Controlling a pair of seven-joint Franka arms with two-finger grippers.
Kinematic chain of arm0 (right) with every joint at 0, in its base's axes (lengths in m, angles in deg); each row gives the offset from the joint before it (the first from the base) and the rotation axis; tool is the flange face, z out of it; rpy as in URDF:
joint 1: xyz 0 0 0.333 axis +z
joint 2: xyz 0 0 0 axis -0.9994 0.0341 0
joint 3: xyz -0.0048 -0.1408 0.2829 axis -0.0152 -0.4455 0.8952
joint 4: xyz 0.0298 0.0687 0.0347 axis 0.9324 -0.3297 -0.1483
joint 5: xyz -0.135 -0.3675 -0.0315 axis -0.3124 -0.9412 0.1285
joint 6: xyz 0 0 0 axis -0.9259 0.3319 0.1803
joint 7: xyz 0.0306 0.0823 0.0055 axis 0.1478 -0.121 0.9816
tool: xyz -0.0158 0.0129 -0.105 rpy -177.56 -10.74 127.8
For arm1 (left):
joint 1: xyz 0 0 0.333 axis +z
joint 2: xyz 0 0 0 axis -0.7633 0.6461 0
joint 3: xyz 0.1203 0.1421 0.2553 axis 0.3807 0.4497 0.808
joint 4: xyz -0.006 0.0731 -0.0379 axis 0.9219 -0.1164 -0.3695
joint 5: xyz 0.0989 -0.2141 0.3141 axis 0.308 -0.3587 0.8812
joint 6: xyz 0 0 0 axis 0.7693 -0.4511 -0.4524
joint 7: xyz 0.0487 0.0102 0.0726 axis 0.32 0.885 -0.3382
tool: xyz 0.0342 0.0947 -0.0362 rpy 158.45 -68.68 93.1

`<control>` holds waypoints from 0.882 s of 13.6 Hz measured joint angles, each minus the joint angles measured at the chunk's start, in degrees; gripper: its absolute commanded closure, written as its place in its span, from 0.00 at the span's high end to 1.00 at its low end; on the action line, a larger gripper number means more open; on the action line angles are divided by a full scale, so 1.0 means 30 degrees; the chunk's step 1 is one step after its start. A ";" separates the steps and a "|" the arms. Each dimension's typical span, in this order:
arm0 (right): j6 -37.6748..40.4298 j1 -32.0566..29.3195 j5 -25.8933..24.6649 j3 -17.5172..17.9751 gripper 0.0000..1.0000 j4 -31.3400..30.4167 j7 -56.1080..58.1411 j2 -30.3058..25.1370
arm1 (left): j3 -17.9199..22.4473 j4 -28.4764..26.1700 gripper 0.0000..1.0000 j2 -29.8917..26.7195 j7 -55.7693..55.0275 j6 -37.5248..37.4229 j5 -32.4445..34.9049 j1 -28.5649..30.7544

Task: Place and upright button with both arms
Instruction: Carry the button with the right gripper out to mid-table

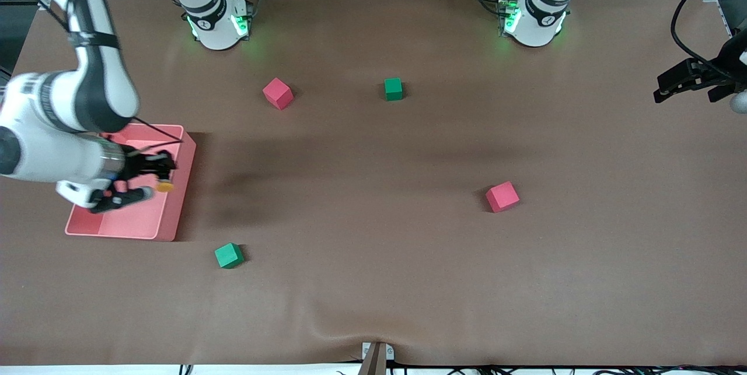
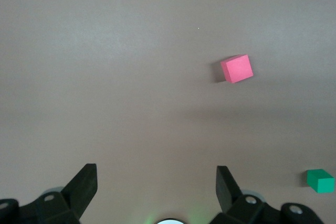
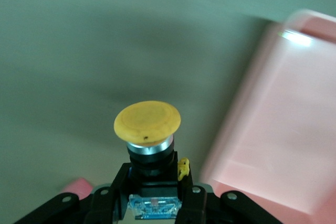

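Observation:
My right gripper [image 1: 156, 175] is shut on the button [image 1: 165, 186] and holds it in the air over the pink tray [image 1: 134, 220], by the tray's rim toward the middle of the table. In the right wrist view the button's round orange cap [image 3: 147, 123] points away from the gripper [image 3: 152, 184], and the fingers clamp its black body. My left gripper [image 1: 662, 94] hangs open and empty over the left arm's end of the table. Its two black fingers [image 2: 84, 182] stand wide apart in the left wrist view.
A red cube [image 1: 278, 93] and a green cube [image 1: 393, 88] lie near the arms' bases. Another red cube [image 1: 502, 196] lies toward the left arm's end. A green cube [image 1: 229, 255] lies nearer the front camera than the tray. The left wrist view shows a red cube [image 2: 237, 68] and a green cube [image 2: 320, 180].

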 measured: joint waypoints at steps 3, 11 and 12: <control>-0.0115 0.2957 0.0920 0.0052 0.13 0.2033 -0.3034 0.2337 | -0.0011 -0.0006 1.00 0.0046 0.0000 0.0000 0.0000 -0.0002; -0.2365 0.8174 0.3498 0.0300 0.03 0.8538 -0.8041 1.0155 | -0.0055 -0.0022 1.00 0.0107 0.0000 -0.0001 -0.0017 -0.0016; -0.2375 0.8632 0.3561 0.0344 0.03 0.9135 -0.9009 1.0634 | -0.0066 -0.0027 1.00 0.0114 0.0000 -0.0001 -0.0019 -0.0022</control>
